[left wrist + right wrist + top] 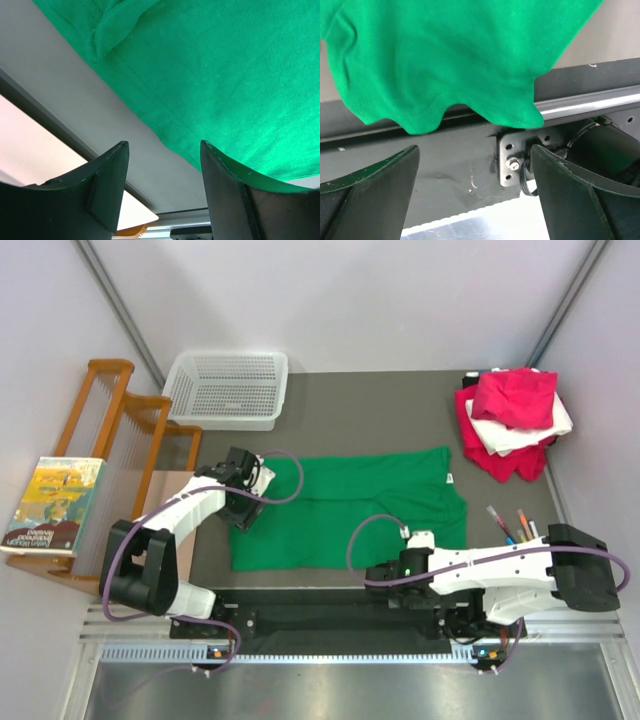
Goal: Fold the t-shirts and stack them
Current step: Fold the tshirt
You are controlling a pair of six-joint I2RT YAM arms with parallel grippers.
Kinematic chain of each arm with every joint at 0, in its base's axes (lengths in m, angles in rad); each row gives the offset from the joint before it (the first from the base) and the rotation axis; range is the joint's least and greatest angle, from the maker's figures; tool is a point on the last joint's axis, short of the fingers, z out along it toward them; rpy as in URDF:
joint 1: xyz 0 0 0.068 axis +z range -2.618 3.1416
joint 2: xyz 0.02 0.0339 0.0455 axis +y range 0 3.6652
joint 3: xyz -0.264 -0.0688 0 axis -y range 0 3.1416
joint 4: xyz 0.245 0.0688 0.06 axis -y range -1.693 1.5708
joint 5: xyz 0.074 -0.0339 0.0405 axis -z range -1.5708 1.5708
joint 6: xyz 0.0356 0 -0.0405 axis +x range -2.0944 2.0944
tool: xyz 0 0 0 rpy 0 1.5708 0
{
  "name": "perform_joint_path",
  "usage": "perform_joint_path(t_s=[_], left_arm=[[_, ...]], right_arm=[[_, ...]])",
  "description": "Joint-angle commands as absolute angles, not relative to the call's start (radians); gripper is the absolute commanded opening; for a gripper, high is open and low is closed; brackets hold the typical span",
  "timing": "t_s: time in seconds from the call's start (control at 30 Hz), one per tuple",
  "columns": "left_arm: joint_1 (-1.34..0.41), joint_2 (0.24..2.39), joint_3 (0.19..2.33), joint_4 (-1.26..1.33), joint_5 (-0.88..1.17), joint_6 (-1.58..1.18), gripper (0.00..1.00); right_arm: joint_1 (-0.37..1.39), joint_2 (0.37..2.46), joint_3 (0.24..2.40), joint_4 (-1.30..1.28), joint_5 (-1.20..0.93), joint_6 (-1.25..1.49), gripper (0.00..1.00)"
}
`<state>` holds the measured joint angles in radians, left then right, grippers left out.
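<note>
1. Your green t-shirt [330,505] lies flat on the table [380,410], long axis left to right.
2. Only the right wrist view shows its edge overhanging the near side (above the rail [590,102]).
3. Left gripper [162,145] and right gripper [475,150]: both spread, holding nothing.

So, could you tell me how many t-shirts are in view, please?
4: the green t-shirt spread out in the middle; far right, the pink t-shirt atop the white t-shirt atop the red t-shirt. Others may be hidden.

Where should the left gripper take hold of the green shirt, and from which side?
The green t-shirt lies flat, so I'd pinch its stitched left edge, coming low from the left; the open left gripper faces that edge.
</note>
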<state>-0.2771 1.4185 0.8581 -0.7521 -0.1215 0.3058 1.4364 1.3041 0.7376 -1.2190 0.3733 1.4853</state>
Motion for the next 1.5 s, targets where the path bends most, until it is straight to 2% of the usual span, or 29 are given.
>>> perform_joint_path(t_s=[0.0, 0.37, 0.7, 0.87, 1.2, 1.47], left_arm=[[-0.279, 1.422, 0.848, -0.719, -0.126, 0.313, 0.63], [-0.279, 1.348, 0.776, -0.721, -0.137, 0.336, 0.62], [-0.291, 1.25, 0.776, -0.816, -0.04, 0.413, 0.5], [-0.334, 1.227, 0.735, -0.818, -0.015, 0.477, 0.59], [-0.353, 1.197, 0.643, -0.804, -0.005, 0.521, 0.59], [-0.354, 1.077, 0.586, -0.814, 0.035, 0.609, 0.57]], right_arm=[[1.368, 1.293, 0.744, -1.181, 0.402, 1.445, 0.92], [1.302, 1.371, 0.807, -1.083, 0.408, 1.312, 0.91], [1.189, 1.302, 0.738, -1.016, 0.362, 1.249, 0.9], [1.155, 1.308, 0.732, -0.999, 0.359, 1.218, 0.91], [1.117, 1.316, 0.716, -0.983, 0.356, 1.192, 0.91], [1.098, 1.321, 0.699, -0.966, 0.345, 1.183, 0.91]])
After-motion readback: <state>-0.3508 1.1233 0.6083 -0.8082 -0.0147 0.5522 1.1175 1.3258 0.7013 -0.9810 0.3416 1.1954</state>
